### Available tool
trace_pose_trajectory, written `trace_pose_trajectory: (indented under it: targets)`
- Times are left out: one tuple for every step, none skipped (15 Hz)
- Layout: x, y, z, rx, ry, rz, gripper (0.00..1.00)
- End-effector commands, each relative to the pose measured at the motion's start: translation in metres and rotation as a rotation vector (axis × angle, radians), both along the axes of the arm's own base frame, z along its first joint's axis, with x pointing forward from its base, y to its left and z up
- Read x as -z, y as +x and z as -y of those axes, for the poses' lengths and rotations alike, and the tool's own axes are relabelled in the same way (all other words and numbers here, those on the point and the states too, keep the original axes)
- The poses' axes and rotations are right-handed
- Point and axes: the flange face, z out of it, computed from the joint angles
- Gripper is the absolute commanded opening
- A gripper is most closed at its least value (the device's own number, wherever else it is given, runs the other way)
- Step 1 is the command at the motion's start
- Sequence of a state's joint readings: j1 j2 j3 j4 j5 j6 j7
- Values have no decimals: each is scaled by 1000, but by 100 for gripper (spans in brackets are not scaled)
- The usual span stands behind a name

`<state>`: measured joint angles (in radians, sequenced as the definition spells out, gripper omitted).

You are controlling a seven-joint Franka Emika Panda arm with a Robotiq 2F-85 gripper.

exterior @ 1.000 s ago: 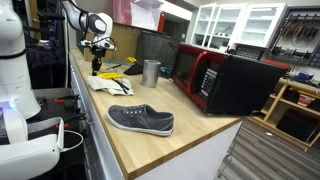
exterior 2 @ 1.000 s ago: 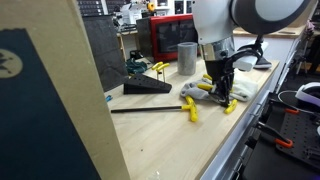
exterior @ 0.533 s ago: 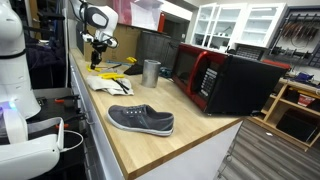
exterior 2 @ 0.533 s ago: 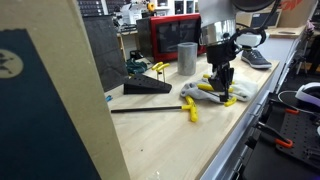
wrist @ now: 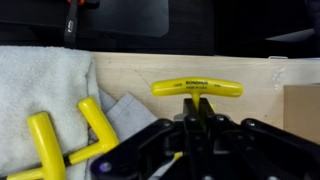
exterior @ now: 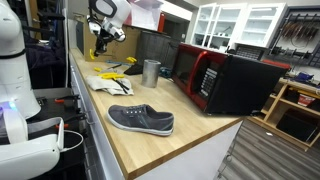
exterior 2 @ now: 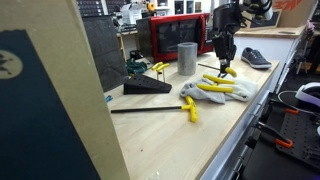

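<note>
My gripper (wrist: 192, 104) is shut on the thin metal shaft of a yellow T-handle hex key (wrist: 197, 88). The key's handle hangs crosswise just past the fingertips. In an exterior view the gripper (exterior 2: 221, 47) is raised well above the wooden bench, with the yellow key (exterior 2: 227, 71) dangling below it. Below lies a white cloth (exterior 2: 203, 93) that carries more yellow T-handle keys (wrist: 62, 139). The gripper (exterior: 101, 34) also shows high at the bench's far end in an exterior view.
A metal cup (exterior 2: 187, 58), a red and black microwave (exterior: 225, 80) and a grey shoe (exterior: 141, 120) stand on the bench. A black wedge (exterior 2: 145, 87) and another yellow key on a long rod (exterior 2: 190, 108) lie near the cloth.
The gripper has risen from just above the cloth to well over the bench, carrying the yellow key up with it. Its jaws have stayed shut.
</note>
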<state>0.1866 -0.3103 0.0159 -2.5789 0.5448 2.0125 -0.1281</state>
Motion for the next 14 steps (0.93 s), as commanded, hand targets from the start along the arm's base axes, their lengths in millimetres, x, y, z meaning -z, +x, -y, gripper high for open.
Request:
trace_pose_trajectory:
  targets:
    - [-24, 17, 27, 69, 104, -1, 2]
    - [-28, 24, 37, 101, 127, -3, 2]
    - [-31, 30, 45, 139, 143, -2, 2]
    - [-33, 36, 52, 169, 166, -8, 2]
    - [-36, 42, 61, 206, 188, -18, 2]
    - [-36, 47, 67, 234, 216, -28, 2]
    - [-39, 51, 76, 271, 241, -41, 2]
    - [-40, 56, 83, 300, 268, -56, 2]
    - [-41, 60, 90, 328, 294, -71, 2]
    - [-44, 65, 97, 351, 317, -95, 2]
    - [-46, 68, 104, 373, 337, -111, 2]
    - [-46, 72, 110, 395, 351, -122, 2]
    - [-49, 75, 117, 413, 365, -134, 2]
    - [-50, 79, 123, 432, 379, -145, 2]
